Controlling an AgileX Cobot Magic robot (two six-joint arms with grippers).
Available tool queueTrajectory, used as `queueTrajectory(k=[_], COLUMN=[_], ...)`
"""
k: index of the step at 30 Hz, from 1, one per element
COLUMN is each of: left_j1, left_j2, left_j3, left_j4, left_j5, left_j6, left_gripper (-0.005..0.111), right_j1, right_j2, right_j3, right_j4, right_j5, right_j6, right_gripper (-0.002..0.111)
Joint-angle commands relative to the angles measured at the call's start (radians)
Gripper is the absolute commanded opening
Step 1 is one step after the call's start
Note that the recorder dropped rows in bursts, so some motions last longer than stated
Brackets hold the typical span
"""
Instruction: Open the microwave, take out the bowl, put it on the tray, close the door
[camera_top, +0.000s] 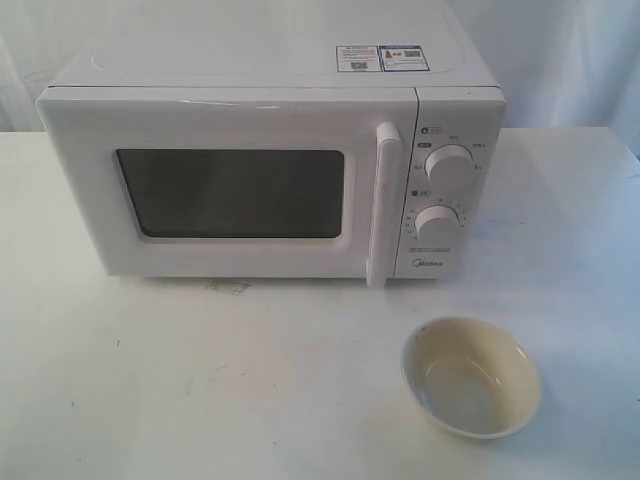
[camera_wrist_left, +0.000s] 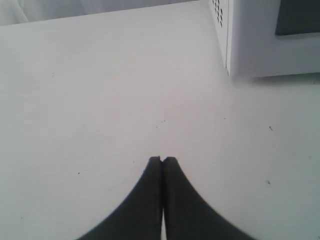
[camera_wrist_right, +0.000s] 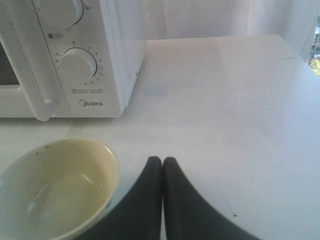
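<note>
The white microwave (camera_top: 270, 150) stands at the back of the table, its door (camera_top: 225, 190) shut, with the bar handle (camera_top: 384, 205) beside the two dials. A cream-white bowl (camera_top: 470, 376) rests on the table in front of the dial panel; the right wrist view shows the bowl (camera_wrist_right: 55, 187) close beside my right gripper (camera_wrist_right: 162, 161), which is shut and empty. My left gripper (camera_wrist_left: 161, 161) is shut and empty over bare table, the microwave's corner (camera_wrist_left: 250, 40) some way off. Neither gripper appears in the exterior view. No tray is in view.
A white table (camera_top: 200, 380) carries everything. A pale curtain (camera_top: 570, 50) hangs behind the microwave. A small smudge (camera_top: 228, 287) marks the table under the door's front edge.
</note>
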Motion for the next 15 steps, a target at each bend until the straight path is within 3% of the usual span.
queueTrajectory(k=[1,12,15], left_j1=[0.03,0.04,0.06], left_j2=[-0.004,-0.004,-0.004], left_j3=[0.005,0.005,0.005], left_j4=[-0.007,-0.003,-0.007], left_j5=[0.034,0.033,0.033], left_j6=[0.005,0.023,-0.036], left_gripper=[0.0,0.0,0.0], right_j1=[-0.006,-0.006,-0.006], right_j2=[-0.007,-0.007,-0.007], right_j3=[0.005,0.005,0.005], right_j4=[-0.01,-0.01,-0.01], right_j5=[-0.006,-0.006,-0.006], right_j6=[0.003,0.003,0.003], right_gripper=[0.0,0.0,0.0])
